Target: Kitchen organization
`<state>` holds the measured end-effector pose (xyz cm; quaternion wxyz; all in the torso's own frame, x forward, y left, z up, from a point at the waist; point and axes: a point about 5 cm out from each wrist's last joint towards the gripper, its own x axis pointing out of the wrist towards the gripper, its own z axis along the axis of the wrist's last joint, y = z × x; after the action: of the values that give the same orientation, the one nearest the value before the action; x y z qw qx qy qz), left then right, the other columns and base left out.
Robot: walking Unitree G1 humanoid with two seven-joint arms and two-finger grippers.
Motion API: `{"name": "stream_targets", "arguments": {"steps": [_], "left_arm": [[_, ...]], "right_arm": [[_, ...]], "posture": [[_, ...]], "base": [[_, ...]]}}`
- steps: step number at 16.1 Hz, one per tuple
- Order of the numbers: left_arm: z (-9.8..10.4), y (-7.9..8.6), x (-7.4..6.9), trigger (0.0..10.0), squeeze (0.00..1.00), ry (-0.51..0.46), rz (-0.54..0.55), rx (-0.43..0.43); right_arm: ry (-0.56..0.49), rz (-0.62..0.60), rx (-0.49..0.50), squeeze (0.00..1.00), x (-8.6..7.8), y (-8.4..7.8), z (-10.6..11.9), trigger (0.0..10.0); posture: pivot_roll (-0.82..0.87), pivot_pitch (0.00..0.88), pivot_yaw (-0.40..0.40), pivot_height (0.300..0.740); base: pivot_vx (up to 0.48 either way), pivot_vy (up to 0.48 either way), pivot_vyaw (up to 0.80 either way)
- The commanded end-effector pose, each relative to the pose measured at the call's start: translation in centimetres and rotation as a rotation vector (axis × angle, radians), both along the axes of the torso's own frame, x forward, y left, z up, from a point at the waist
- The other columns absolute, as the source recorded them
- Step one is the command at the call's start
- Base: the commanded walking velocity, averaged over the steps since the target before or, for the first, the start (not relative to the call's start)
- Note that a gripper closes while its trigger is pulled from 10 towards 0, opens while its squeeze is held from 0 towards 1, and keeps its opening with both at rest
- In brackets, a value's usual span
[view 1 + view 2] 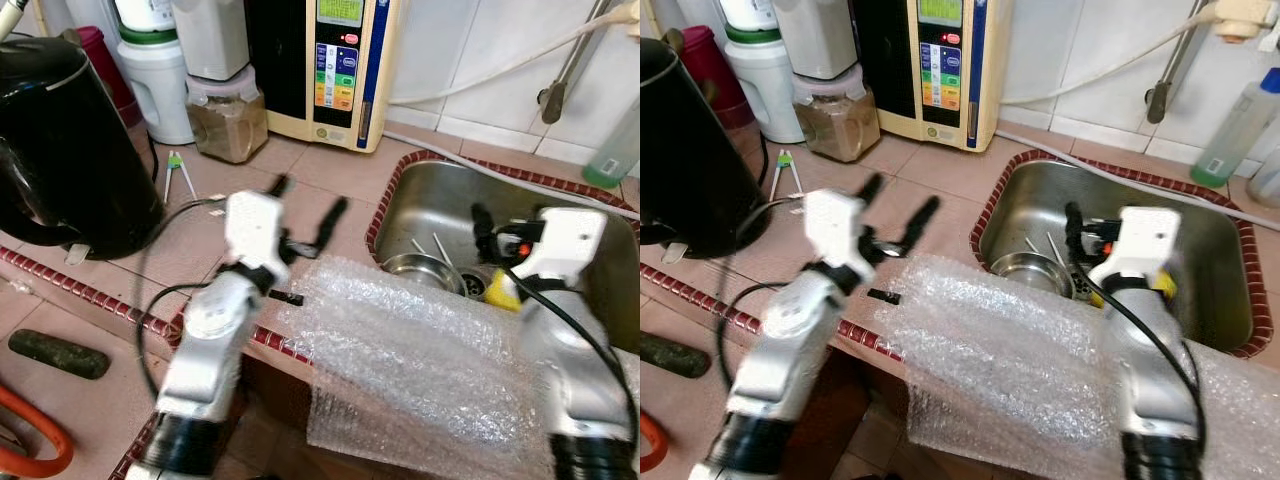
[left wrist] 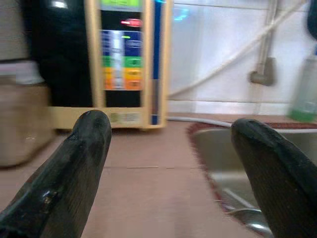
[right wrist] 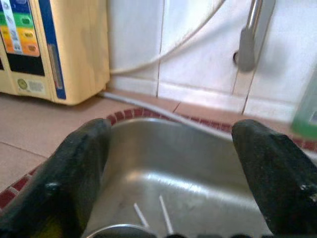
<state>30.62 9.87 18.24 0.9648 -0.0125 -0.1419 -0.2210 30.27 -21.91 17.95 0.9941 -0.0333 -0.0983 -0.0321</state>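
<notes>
Two spread, empty grippers: your left gripper hovers above the counter, your right gripper above the sink, whose steel bowl below could be knocked if you descend blind.

A terracotta-tiled countertop edged with dark red mosaic trim meets a white tiled wall. Below lies a floor of seemingly the same reddish tile, somewhat blurred.
</notes>
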Motion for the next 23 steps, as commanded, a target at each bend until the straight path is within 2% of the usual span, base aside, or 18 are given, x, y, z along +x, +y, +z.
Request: {"name": "stream_targets", "arguments": {"steps": [1, 3, 4, 8, 9, 12, 13, 14, 15, 16, 17, 19, 20, 22, 23], "left_arm": [[0.3, 0.9, -0.2, 10.0, 1.0, -0.024, 0.054, 0.009], [0.0, 2.6, -0.7, 10.0, 1.0, -0.011, 0.167, 0.017], [-0.4, 3.2, -1.2, 10.0, 1.0, 0.01, 0.185, 0.025], [-2.2, 4.4, -2.6, 10.0, 1.0, 0.07, 0.255, 0.087], [-2.5, 4.4, -3.0, 10.0, 0.0, 0.095, 0.242, 0.108], [-2.5, 4.1, -3.0, 10.0, 0.0, 0.132, 0.264, 0.16], [-2.5, 4.0, -2.9, 10.0, 0.0, 0.141, 0.252, 0.154], [-2.3, 3.5, -2.6, 10.0, 0.0, 0.131, 0.207, 0.15], [-2.3, 3.3, -2.5, 10.0, 0.0, 0.132, 0.173, 0.135], [-2.0, 3.6, -2.2, 10.0, 0.0, 0.147, 0.19, 0.097], [-1.9, 3.9, -2.1, 10.0, 0.0, 0.165, 0.221, 0.086], [-1.6, 3.7, -2.1, 10.0, 0.0, 0.159, 0.204, 0.09], [-1.4, 3.5, -2.1, 10.0, 0.0, 0.156, 0.198, 0.095], [-1.2, 3.3, -2.0, 10.0, 0.0, 0.154, 0.201, 0.103], [-1.2, 3.3, -2.0, 10.0, 0.0, 0.154, 0.209, 0.114]], "right_arm": [[-0.037, -0.014, -0.032, 1.0, -0.4, -0.6, 0.9, 10.0], [-0.07, -0.012, -0.058, 1.0, -1.3, -0.8, 1.9, 10.0], [-0.079, -0.002, -0.066, 1.0, -1.7, -0.7, 2.2, 10.0], [-0.041, -0.001, -0.045, 1.0, -3.1, -0.2, 1.0, 10.0], [-0.028, -0.01, -0.049, 1.0, -3.7, 0.0, 0.5, 10.0], [0.008, -0.024, -0.042, 1.0, -4.0, 0.3, 0.0, 10.0], [0.008, -0.022, -0.042, 0.78, -3.9, 0.3, 0.0, 10.0], [0.007, -0.033, -0.036, 0.71, -3.8, 0.2, 0.1, 10.0], [0.005, -0.037, -0.036, 0.71, -3.8, 0.1, 0.1, 10.0], [-0.002, -0.043, -0.022, 0.66, -3.8, 0.1, 0.2, 10.0], [-0.003, -0.048, -0.026, 0.58, -3.9, 0.1, 0.3, 10.0], [-0.006, -0.058, -0.019, 0.56, -4.0, 0.1, 0.3, 10.0], [-0.011, -0.064, -0.01, 0.4, -4.1, 0.3, 0.2, 10.0], [-0.015, -0.073, 0.009, 0.27, -4.2, 0.7, 0.0, 10.0], [-0.013, -0.074, 0.017, 0.07, -4.3, 0.9, -0.1, 10.0]], "posture": [[0.03, 0.067, -0.007, 0.74], [0.03, 0.067, -0.007, 0.74], [0.03, 0.069, -0.006, 0.74], [0.03, 0.069, -0.006, 0.74], [0.03, 0.067, -0.007, 0.74], [0.03, 0.062, 0.001, 0.74], [0.02, 0.061, 0.008, 0.74], [0.01, 0.056, 0.009, 0.74], [0.01, 0.056, 0.009, 0.74], [0.01, 0.054, 0.014, 0.74], [0.01, 0.052, 0.018, 0.74], [0.01, 0.053, 0.03, 0.74], [0.01, 0.055, 0.04, 0.74], [0.01, 0.056, 0.048, 0.74], [0.01, 0.056, 0.048, 0.74]], "base": [[0.0, 0.0, 0.0], [0.0, 0.0, 0.0], [0.0, 0.0, 0.0], [0.0, 0.0, 0.0], [0.0, 0.0, 0.0], [0.0, 0.0, -0.2], [0.0, 0.0, -0.79], [0.0, 0.0, -0.79], [0.0, 0.0, -0.78], [0.0, 0.0, -0.76], [0.0, 0.0, -0.42], [0.0, 0.0, -0.21], [0.0, 0.0, 0.0], [0.0, 0.0, 0.0], [0.0, 0.0, 0.0]]}}
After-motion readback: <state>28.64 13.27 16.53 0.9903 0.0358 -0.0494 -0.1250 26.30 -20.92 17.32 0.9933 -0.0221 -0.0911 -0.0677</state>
